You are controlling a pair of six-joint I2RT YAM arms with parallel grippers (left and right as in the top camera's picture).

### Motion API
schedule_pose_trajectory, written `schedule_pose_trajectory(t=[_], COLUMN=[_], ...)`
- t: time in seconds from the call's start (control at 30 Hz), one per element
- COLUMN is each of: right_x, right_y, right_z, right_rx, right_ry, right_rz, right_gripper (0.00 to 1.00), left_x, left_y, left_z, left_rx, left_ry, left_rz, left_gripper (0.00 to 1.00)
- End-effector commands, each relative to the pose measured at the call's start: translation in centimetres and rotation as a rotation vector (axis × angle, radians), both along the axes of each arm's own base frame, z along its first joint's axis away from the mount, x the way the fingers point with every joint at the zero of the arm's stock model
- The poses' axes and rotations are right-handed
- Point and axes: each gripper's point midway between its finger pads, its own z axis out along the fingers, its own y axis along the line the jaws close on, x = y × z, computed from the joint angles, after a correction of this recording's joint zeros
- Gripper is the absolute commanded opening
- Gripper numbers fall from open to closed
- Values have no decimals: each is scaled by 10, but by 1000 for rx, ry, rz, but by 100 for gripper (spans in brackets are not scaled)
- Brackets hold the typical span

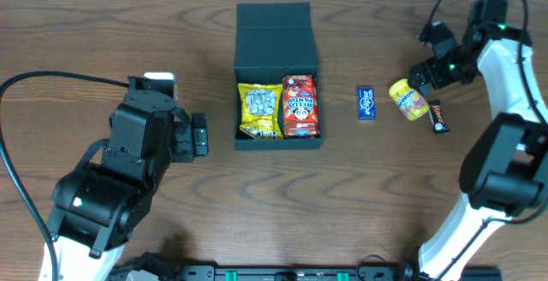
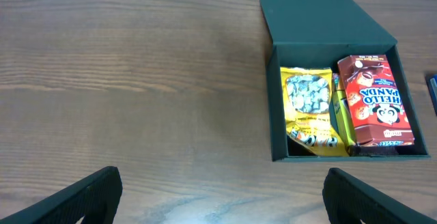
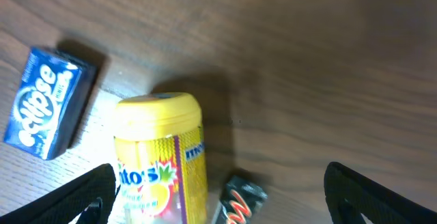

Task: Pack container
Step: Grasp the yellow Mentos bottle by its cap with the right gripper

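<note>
Spread wide and empty, the left fingers (image 2: pixel 89 197) hover over bare worktop (image 2: pixel 136 80), with open wood running up to the left wall of the container (image 2: pixel 276 101). The right fingers (image 3: pixel 75 200), equally parted and holding nothing, hang over a yellow tub (image 3: pixel 164 156) lying on its side, a blue gum pack (image 3: pixel 48 101) and a dark candy bar (image 3: pixel 239 200) just beside it. Mid-worktop, the container's long axis runs left to right across in front of the arms, its flap (image 2: pixel 314 12) laid flat on the far side. Inside, a yellow bag (image 2: pixel 308 108) and a red carton (image 2: pixel 375 101) sit side by side.
</note>
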Motion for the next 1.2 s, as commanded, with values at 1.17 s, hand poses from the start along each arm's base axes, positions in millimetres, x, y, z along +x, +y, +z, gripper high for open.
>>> schedule_pose_trajectory(t=[1.17], right_x=[-6], right_y=[39], right_z=[-64], right_rx=[-54], right_ry=[140], right_rz=[152], right_gripper=[75], left_x=[1], left_y=[3], left_z=[8], left_rx=[11], left_ry=[-19], left_rz=[4], left_gripper=[95])
